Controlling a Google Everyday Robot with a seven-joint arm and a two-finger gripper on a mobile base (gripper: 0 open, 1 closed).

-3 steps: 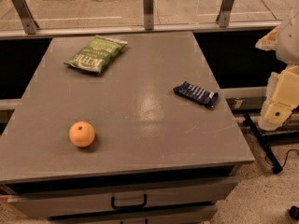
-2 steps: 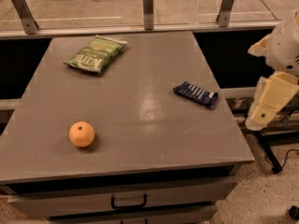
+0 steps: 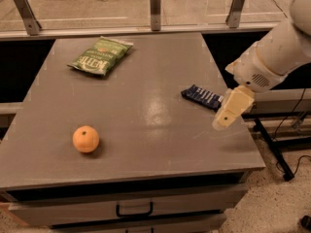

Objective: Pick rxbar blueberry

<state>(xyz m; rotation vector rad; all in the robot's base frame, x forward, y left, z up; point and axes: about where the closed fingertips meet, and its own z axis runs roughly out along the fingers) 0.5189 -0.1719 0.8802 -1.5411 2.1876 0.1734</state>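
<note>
The rxbar blueberry (image 3: 202,96), a small flat bar in a dark navy wrapper with white lettering, lies on the right side of the grey table (image 3: 141,101). My gripper (image 3: 229,111) hangs from the white arm coming in from the upper right. It sits just right of the bar's right end, over the table's right edge, pointing down and left. It holds nothing.
A green chip bag (image 3: 100,55) lies at the back left of the table. An orange fruit (image 3: 86,139) sits at the front left. A railing with metal posts (image 3: 155,2) runs behind the table. A drawer handle (image 3: 134,210) is below the front edge.
The arm has swung left, bringing my gripper from beside the table to over its right edge, close to the bar. The bar, bag and orange have not moved.
</note>
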